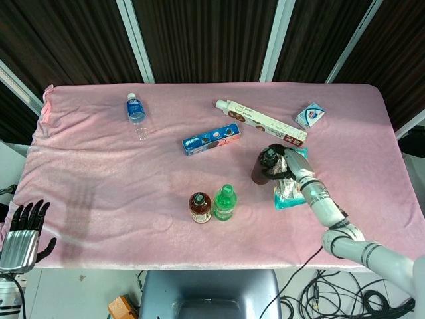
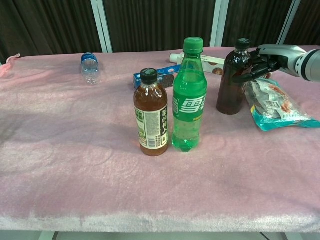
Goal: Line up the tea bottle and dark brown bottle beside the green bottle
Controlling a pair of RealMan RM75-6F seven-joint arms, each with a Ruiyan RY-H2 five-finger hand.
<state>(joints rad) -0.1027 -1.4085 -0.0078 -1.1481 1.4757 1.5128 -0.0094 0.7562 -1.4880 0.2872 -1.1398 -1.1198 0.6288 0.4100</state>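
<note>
Right hand [image 2: 263,61] is seen at the upper part of the dark brown bottle [image 2: 233,80], its fingers [image 2: 250,76] curled beside it w/ contact or grip not clear. Tea bottle [image 2: 151,120] and green bottle [image 2: 189,97] stand upright, touching, well left of those fingers. Left hand [image 1: 23,234] is held off the surface [image 1: 119,179] edge, fingers spread, nothing grasped

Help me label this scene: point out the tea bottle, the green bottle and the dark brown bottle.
tea bottle [image 2: 151,120], chest view, on its label.
green bottle [image 2: 189,102], chest view, on its label.
dark brown bottle [image 2: 231,82], chest view, on its dark body, just left of the right hand [image 2: 262,62].
</note>
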